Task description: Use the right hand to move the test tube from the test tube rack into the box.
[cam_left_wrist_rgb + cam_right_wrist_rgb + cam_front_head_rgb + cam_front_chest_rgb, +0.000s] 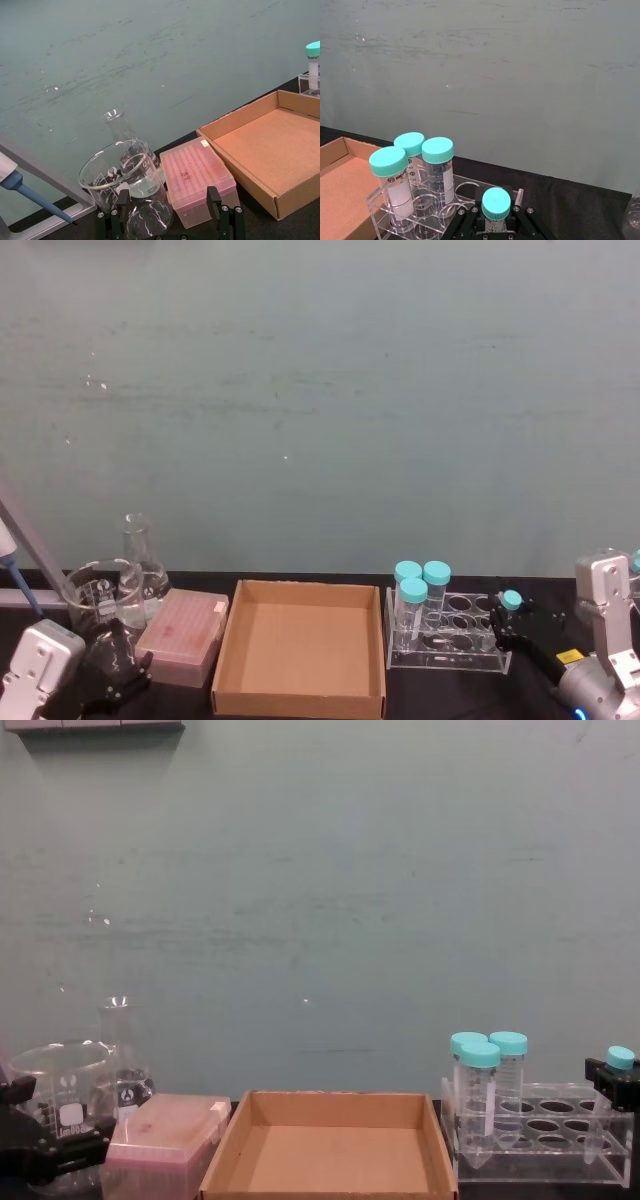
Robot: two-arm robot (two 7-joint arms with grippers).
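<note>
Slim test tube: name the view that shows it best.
Right wrist view: the test tube sits close-up at the right gripper, teal cap clear. Head and chest views show it small, at the test tube rack's right end.

We see a dark table (445, 698) running along a teal wall. On it, from our left, stand a glass beaker (98, 592) and a conical flask (140, 562), close together, then a pink box (183, 637). Just beside it lies the open cardboard box (300, 642), and to its right stands the clear test tube rack (466, 642)
</note>
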